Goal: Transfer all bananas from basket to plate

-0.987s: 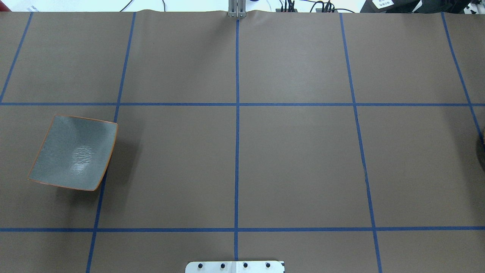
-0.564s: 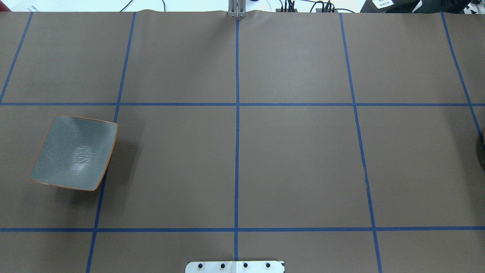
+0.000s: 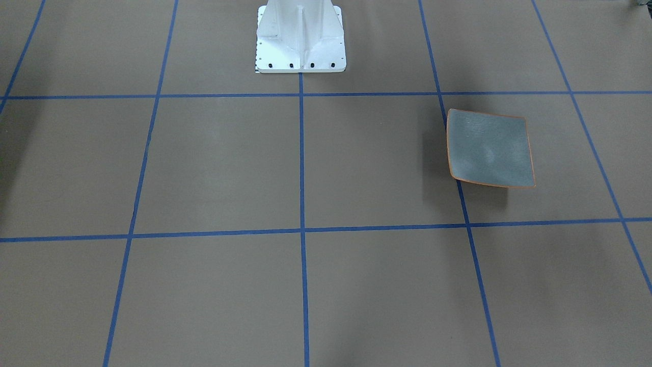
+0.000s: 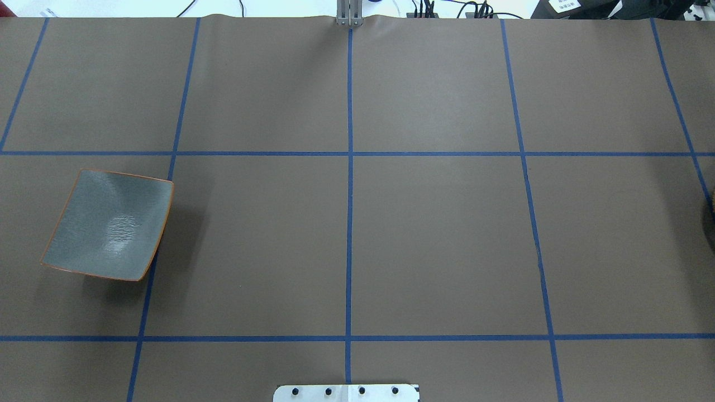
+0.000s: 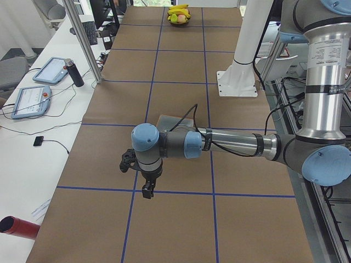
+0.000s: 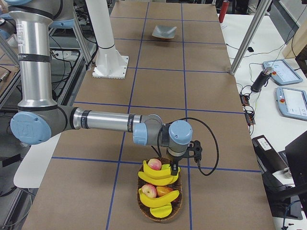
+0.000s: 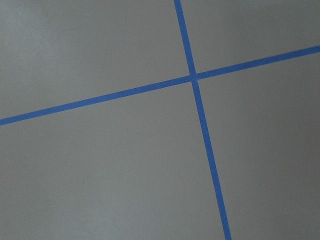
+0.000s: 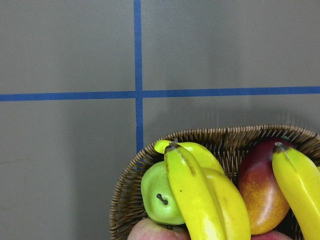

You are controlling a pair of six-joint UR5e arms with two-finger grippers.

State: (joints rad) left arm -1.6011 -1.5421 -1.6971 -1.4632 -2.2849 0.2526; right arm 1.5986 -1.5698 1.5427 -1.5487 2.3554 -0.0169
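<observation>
Fingers of the left gripper (image 5: 147, 190) show only in the left side view, small and pointing down, so I cannot tell whether they are apart or together; that gripper hangs over bare bench (image 4: 435, 234) by a crossing of blue tape (image 7: 194, 77), near the plate (image 4: 109, 226) but not over it; the plate sits on the robot's left half of the bench, grey-blue with an orange rim, and carries nothing; at the far right end the basket (image 8: 220, 134) holds every banana that can be seen; the bananas (image 6: 158, 178) lie piled there with a green apple (image 8: 160, 195) and some red fruit (image 8: 260, 190); I count about four in the right side view, though the pile hides parts of them; the right gripper (image 6: 174, 170) hovers just above the basket, over the top banana; its fingers too appear in a side view alone, so their state cannot be told, and its wrist camera shows no finger at all; by my judgement nothing of the task is done: no banana is on the plate, all are left to carry, and the first pick seems at hand; as to writing, a white label (image 4: 564, 4) beyond the bench's far edge bears print too small to read, and no brand or other lettering can be made out anywhere.
</observation>
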